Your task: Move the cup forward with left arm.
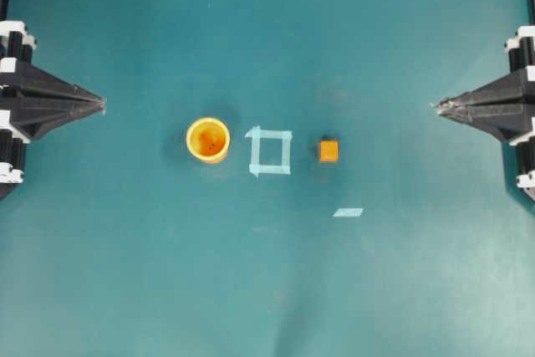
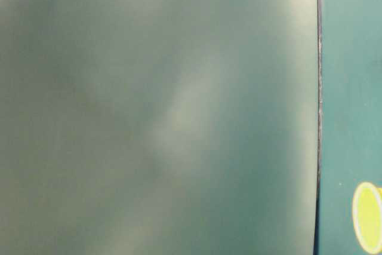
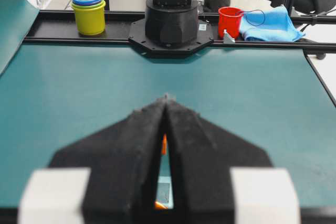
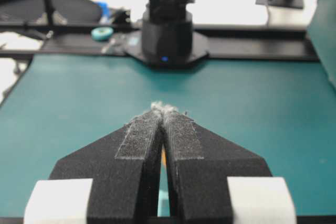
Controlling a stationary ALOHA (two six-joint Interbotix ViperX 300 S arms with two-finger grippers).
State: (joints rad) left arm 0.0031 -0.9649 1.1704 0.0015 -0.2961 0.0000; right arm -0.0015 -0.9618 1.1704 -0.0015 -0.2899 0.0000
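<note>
The yellow cup (image 1: 207,139) with its orange inside stands upright on the teal table (image 1: 267,290), left of centre. My left gripper (image 1: 102,104) rests at the left edge, well apart from the cup, fingers pressed together to a point and holding nothing. The left wrist view shows the same shut tips (image 3: 166,99), with only thin orange slivers visible through the slit behind them. My right gripper (image 1: 436,106) sits at the right edge, also shut and empty (image 4: 164,109). In the table-level view only the edge of the cup (image 2: 367,218) shows at the lower right.
A pale tape square (image 1: 270,150) lies just right of the cup, then a small orange cube (image 1: 328,150). A tape strip (image 1: 348,212) lies nearer the front. Beside the far arm base (image 3: 171,19) stand stacked cups (image 3: 88,11), a red cup (image 3: 230,20) and a blue cloth (image 3: 270,24).
</note>
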